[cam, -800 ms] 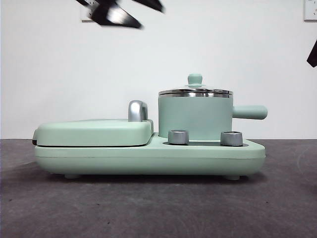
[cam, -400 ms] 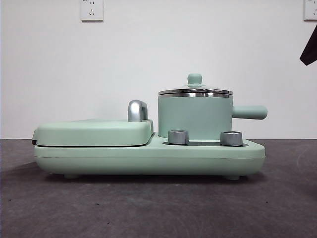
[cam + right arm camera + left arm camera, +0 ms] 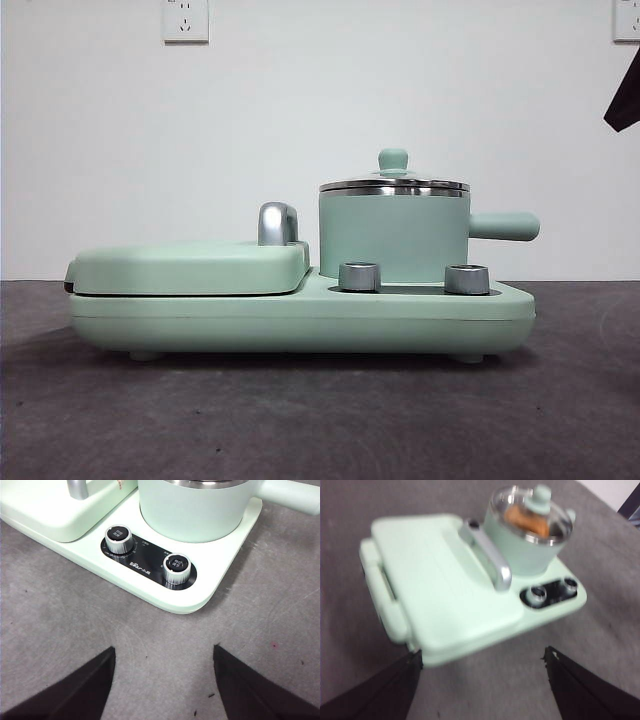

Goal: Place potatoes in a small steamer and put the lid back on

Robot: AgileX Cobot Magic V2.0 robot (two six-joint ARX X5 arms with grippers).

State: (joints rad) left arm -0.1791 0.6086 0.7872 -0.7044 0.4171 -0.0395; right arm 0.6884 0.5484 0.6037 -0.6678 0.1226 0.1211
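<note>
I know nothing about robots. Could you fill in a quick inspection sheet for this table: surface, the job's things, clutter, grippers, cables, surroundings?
Surface: dark grey table, scuffed.
Job's things: potato lies inside the small steamer; the lid sits on its rim.
Clutter: green cooker base with shut grill plate and two steel dials.
Grippers: left gripper open and empty, away from the cooker; right gripper open and empty, above the table near the dials.
Cables: nothing seen.
Surroundings: white wall, wall socket.

From my left wrist camera I see the left end effector [image 3: 480, 662] spread open and empty above the grey tabletop [image 3: 600, 605], with the potato [image 3: 527, 521] visible through the lid [image 3: 532, 512] on the steamer [image 3: 525, 547].
</note>
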